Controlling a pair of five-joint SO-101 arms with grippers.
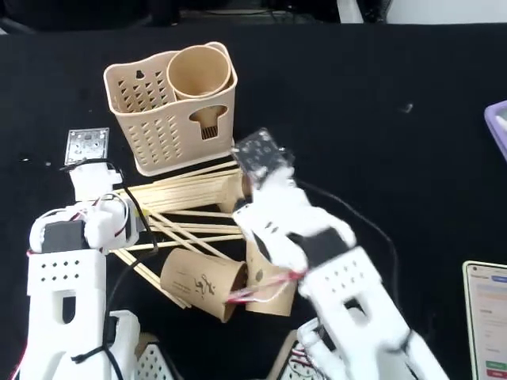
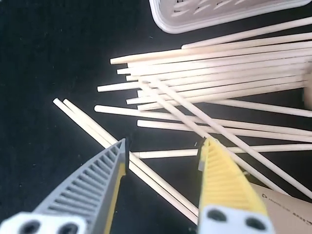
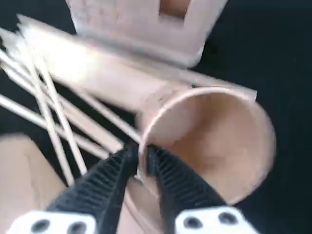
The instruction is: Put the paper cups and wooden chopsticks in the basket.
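Observation:
A beige slotted basket (image 1: 170,119) stands at the back with one paper cup (image 1: 198,71) upright inside it. Several wooden chopsticks (image 1: 186,190) lie fanned on the black table in front of it. My right gripper (image 3: 142,155) is shut on the rim of a paper cup (image 3: 209,141) lying on its side just in front of the basket (image 3: 141,24); from above, this cup (image 1: 230,192) lies among the chopsticks. My left gripper (image 2: 164,146) hangs open above the chopsticks (image 2: 209,73), holding nothing. Two more cups (image 1: 202,283) (image 1: 265,277) lie nearer the arms.
A small metal plate (image 1: 87,145) sits on top of my left arm. A phone (image 1: 485,317) sits at the right edge, and a purple object (image 1: 497,123) shows farther back on that side. The black table (image 1: 380,119) to the right of the basket is bare.

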